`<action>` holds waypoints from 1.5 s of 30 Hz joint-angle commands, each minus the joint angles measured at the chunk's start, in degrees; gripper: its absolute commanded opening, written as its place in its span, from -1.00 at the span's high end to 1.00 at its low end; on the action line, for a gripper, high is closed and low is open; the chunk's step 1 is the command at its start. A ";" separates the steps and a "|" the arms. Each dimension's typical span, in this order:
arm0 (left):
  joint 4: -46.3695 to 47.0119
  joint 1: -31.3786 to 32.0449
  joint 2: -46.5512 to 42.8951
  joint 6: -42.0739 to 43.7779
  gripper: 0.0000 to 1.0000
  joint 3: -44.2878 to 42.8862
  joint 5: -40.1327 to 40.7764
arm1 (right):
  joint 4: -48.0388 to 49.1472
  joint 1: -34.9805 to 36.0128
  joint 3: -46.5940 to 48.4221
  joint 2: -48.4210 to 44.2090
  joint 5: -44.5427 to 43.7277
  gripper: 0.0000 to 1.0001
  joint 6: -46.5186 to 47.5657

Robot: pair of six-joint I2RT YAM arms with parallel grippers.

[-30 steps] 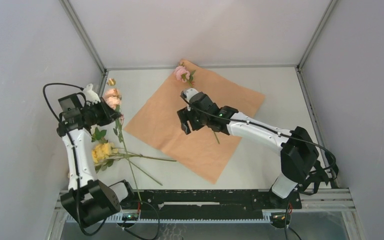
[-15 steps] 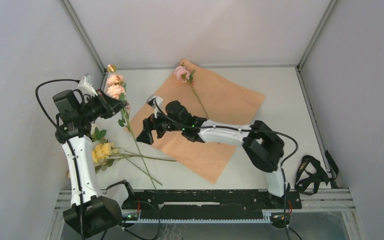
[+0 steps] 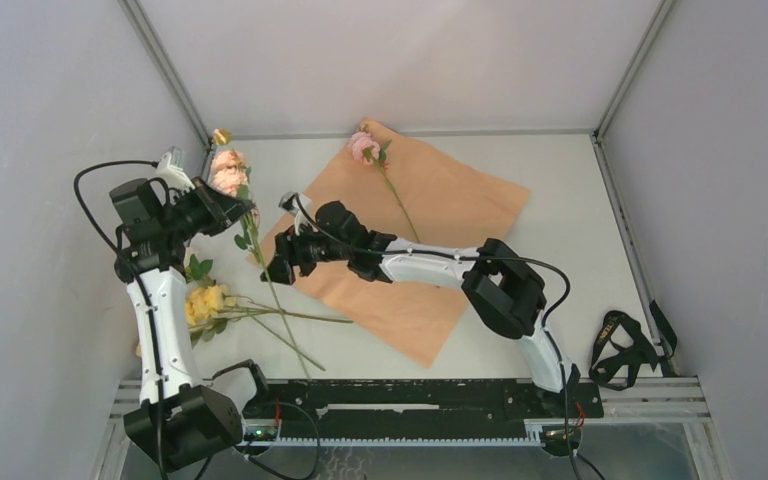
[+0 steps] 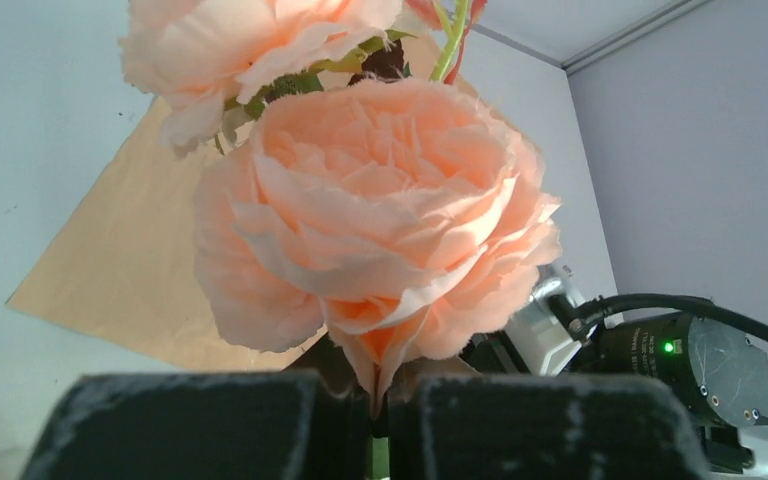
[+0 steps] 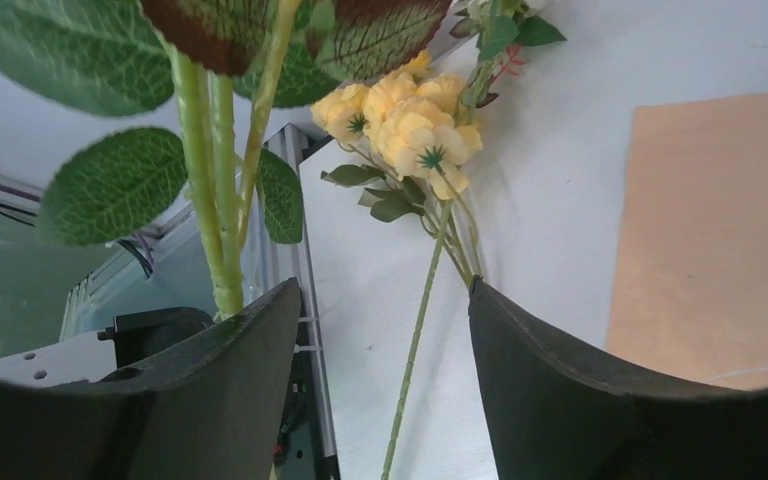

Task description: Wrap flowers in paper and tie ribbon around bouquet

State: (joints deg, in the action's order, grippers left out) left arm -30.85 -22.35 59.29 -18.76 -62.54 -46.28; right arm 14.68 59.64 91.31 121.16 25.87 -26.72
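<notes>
The paper (image 3: pixel 415 235) lies flat in the middle of the table, peach-orange side up, and its edge shows in the right wrist view (image 5: pixel 710 240). One pink flower (image 3: pixel 365 147) rests on its far corner. My left gripper (image 3: pixel 228 212) is shut on the stem of the peach flowers (image 3: pixel 228 170), held above the table; the big bloom (image 4: pixel 380 210) fills the left wrist view above the gripper (image 4: pixel 380 400). My right gripper (image 3: pixel 273 268) is open beside that long stem (image 5: pixel 205 200), nothing between its fingers (image 5: pixel 385 330). Yellow flowers (image 3: pixel 205 303) lie on the table at left. The ribbon (image 3: pixel 625 345) lies at the near right.
The grey enclosure walls (image 3: pixel 50 150) stand close on both sides and behind. The arms' black base rail (image 3: pixel 410 395) runs along the near edge. Loose green stems (image 3: pixel 290 340) stretch from the yellow flowers toward the paper's near left edge.
My right arm swung left across the paper, from its middle to its left edge beside the held stem. The left gripper lifted the peach flowers up and slightly back.
</notes>
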 commanded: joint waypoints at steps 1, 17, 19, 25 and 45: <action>3.53 0.32 0.04 -1.62 1.00 1.23 0.44 | 2.24 -0.25 2.19 -1.71 1.55 -0.42 -0.40; 4.37 1.15 0.30 0.39 1.00 2.02 3.27 | 2.74 0.28 -11.14 -16.50 -5.71 -0.99 9.66; 4.39 1.33 0.04 0.08 1.00 2.07 3.13 | 0.44 1.45 -7.42 -12.98 -7.52 -0.99 9.49; 3.87 1.34 -0.67 -1.06 1.00 2.35 1.21 | -5.87 2.43 4.16 -1.87 -10.24 -0.98 12.15; -3.39 -9.92 10.66 15.07 -0.84 7.83 34.72 | -41.10 -17.39 5.92 -8.25 -28.95 1.00 17.40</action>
State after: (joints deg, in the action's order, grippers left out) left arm -34.81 -28.38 66.65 -9.08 -58.11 -21.76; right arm -9.78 49.50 88.03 111.87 9.98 -12.34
